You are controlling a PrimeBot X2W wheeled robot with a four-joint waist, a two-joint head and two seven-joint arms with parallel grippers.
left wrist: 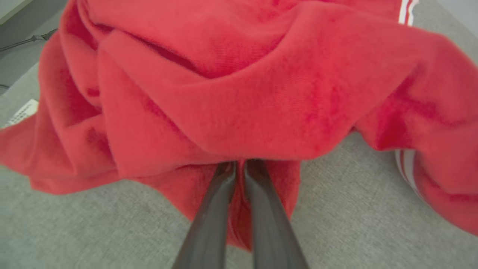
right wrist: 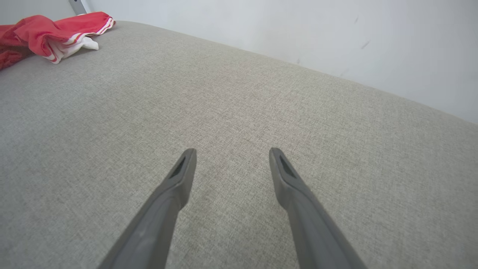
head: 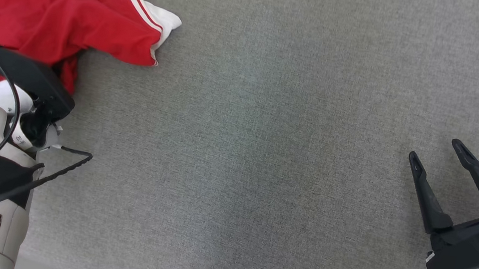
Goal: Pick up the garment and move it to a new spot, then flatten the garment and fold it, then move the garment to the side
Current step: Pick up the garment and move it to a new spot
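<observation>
Red garment is bunched at upper left of the head view, a fold clamped by the left gripper (right gripper is seen spread, empty, lower right). Pick-up is judged underway; a lift and carry is called for next.

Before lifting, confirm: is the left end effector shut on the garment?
Yes, left end effector is pinched shut on the red garment.

Soft, even light lay everywhere, without glare. My left wrist camera sat so close that the red garment came out blurred and washed pale, my fingers soft too. A faint shadow lay under its folds on the grey surface. My right wrist view curved that surface's far edge.
</observation>
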